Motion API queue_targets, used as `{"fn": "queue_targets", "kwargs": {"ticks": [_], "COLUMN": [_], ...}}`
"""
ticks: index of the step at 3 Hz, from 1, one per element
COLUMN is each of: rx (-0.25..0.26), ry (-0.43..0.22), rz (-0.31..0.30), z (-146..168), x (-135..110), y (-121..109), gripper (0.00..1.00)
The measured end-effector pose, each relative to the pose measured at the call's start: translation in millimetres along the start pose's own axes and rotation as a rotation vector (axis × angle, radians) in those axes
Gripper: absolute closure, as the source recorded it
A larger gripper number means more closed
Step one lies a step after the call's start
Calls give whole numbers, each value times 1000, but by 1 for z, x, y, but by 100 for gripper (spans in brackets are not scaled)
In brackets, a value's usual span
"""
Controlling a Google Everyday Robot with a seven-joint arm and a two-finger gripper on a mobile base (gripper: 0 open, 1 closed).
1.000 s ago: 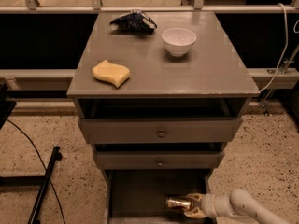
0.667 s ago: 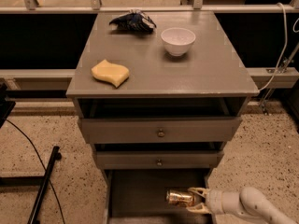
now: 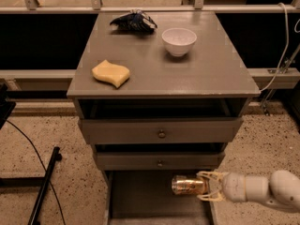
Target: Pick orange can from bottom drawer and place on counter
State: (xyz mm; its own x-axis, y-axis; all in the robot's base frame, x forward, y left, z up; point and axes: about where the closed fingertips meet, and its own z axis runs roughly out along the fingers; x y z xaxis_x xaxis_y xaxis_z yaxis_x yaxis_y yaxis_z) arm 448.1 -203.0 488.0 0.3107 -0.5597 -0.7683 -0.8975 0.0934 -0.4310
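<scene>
The orange can (image 3: 186,185) lies on its side in the air over the open bottom drawer (image 3: 140,198), near the drawer's right wall. My gripper (image 3: 202,186) comes in from the right on a white arm (image 3: 262,190). Its pale fingers (image 3: 209,175) are shut on the can's right end. The counter (image 3: 197,74) is the grey cabinet top above, well higher than the can.
On the counter lie a yellow wavy sponge (image 3: 110,73), a white bowl (image 3: 179,41) and a dark crumpled bag (image 3: 133,21). Two upper drawers with brass knobs (image 3: 161,134) stick out slightly above the can. A black stand and cable (image 3: 44,186) are on the floor at left.
The can has risen from the drawer floor and moved slightly right, held in my gripper. The arm has lifted with it.
</scene>
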Motion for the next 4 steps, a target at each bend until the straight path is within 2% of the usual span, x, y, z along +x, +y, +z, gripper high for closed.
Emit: {"fn": "queue_targets", "kwargs": {"ticks": [2,4], "rx": [25,24], "ry": [61,140], "rz": [-143,-210], "z": [-83,-161], "x": [-85,-149], "y": [-64,-144], "gripper": [100,100]}}
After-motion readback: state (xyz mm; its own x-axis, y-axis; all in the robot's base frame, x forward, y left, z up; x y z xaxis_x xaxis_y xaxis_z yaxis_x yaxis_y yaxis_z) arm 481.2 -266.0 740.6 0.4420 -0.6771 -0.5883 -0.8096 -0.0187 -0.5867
